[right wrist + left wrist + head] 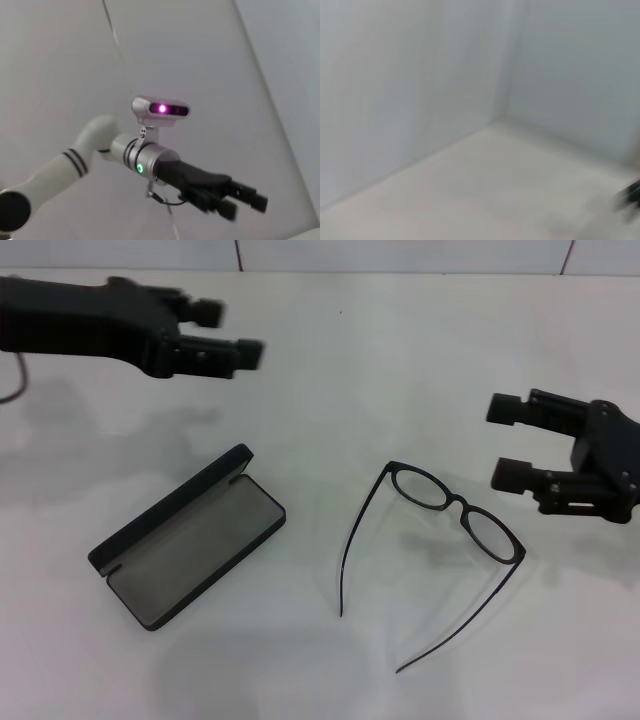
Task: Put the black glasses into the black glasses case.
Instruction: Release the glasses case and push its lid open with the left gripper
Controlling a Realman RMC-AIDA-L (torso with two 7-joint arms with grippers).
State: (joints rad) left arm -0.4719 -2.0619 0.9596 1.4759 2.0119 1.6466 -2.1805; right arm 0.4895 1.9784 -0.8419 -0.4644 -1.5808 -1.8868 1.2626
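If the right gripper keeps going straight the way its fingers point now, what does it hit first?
Probably the left arm: the right gripper points toward the robot's left, seemingly above the black glasses, with that arm beyond. Depth is unclear.

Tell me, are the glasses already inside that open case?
No. In the head view the black glasses lie unfolded on the white table, apart from the open black glasses case, which shows only its grey lining.
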